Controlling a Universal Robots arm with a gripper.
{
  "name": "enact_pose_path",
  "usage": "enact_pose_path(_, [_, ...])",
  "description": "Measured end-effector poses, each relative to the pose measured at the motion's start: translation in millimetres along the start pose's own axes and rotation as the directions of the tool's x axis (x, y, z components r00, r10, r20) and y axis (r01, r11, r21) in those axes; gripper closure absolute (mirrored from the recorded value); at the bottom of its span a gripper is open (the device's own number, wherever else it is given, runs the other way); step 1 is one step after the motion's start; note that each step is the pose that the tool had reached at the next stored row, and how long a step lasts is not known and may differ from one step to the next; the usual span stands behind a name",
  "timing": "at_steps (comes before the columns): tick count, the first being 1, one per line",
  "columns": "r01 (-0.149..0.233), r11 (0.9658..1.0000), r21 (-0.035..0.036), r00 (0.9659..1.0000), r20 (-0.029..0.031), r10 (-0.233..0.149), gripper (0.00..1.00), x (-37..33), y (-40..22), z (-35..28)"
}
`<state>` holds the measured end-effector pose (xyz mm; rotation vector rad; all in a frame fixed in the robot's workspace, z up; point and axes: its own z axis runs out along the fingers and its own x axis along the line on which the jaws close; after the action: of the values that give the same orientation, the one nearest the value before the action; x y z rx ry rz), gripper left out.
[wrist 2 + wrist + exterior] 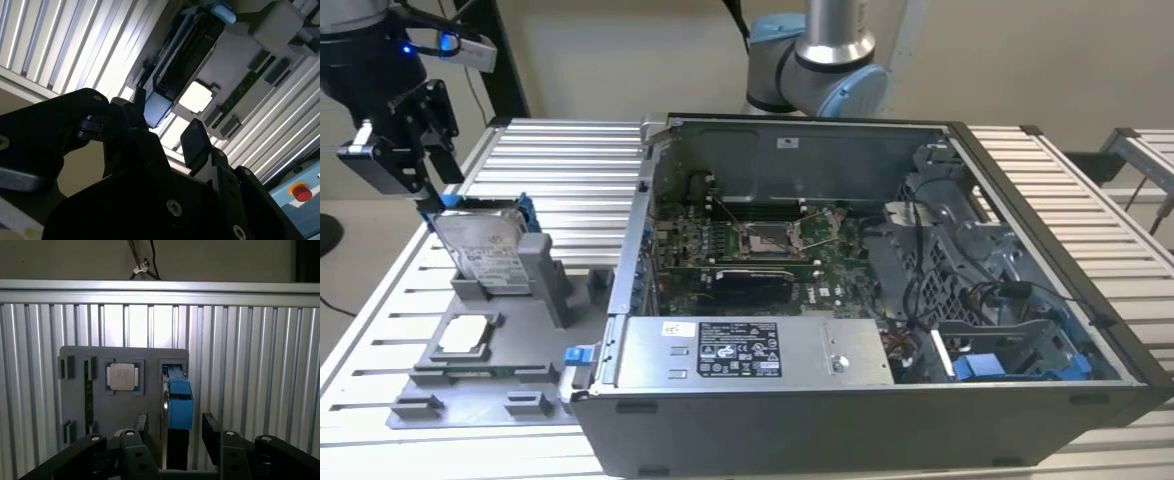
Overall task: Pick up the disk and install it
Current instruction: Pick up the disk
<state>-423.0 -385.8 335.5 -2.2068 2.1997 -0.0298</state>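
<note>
- The disk (480, 250) stands on edge in a slot of a grey stand (554, 275), at the exterior view's left, on a slatted metal table (560, 160). It sits just beside the open computer case (854, 410).
- The slot probably holds the disk upright so that its top edge is free to be gripped from above.
- The gripper (177, 422) hangs just above that top edge. It is spread wide, and in the first wrist view its dark fingers (212, 427) sit either side of the blue bracket with a gap on each side. Nothing is held.
- The disk's long axis runs nearly vertical, tilted slightly. Its white-labelled face turns toward the near side of the exterior view.
- A small square chip (464, 335) lies flat on the same grey base, nearer than the disk.
</note>
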Motion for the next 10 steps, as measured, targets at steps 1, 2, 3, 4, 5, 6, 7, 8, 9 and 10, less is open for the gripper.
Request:
enact_pose_path(1, [0.003, 1.0000, 0.0005, 1.0000, 0.0001, -0.003, 0.00, -1.2, 0.1, 2.0])
enact_pose_path(2, [0.007, 1.0000, 0.0009, 1.0000, 0.0002, -0.007, 0.00, -2.2, 0.1, 3.7])
enact_pose_path(3, [0.013, 0.9999, 0.0009, 0.9999, 0.0002, -0.013, 0.00, -3.2, 0.2, 5.4])
enact_pose_path(4, [0.019, 0.9998, 0.0009, 0.9998, 0.0003, -0.019, 0.00, -4.0, 0.2, 7.1])
enact_pose_path(5, [0.026, 0.9997, 0.0010, 0.9997, 0.0006, -0.026, 0.00, -4.4, 0.2, 8.6])
enact_pose_path(6, [0.035, 0.9994, 0.0010, 0.9994, 0.0009, -0.035, 0.00, -4.4, 0.2, 9.9])
enact_pose_path(7, [0.044, 0.9990, 0.0010, 0.9990, 0.0013, -0.044, 0.00, -4.4, 0.3, 10.9])
enact_pose_path(8, [0.057, 0.9984, 0.0009, 0.9984, 0.0017, -0.057, 0.00, -4.5, 0.4, 12.0])
enact_pose_path(9, [0.071, 0.9975, 0.0009, 0.9975, 0.0021, -0.071, 0.00, -4.4, 0.6, 13.3])
enact_pose_path(10, [0.083, 0.9965, 0.0008, 0.9965, 0.0025, -0.083, 0.00, -4.5, 0.9, 14.7])
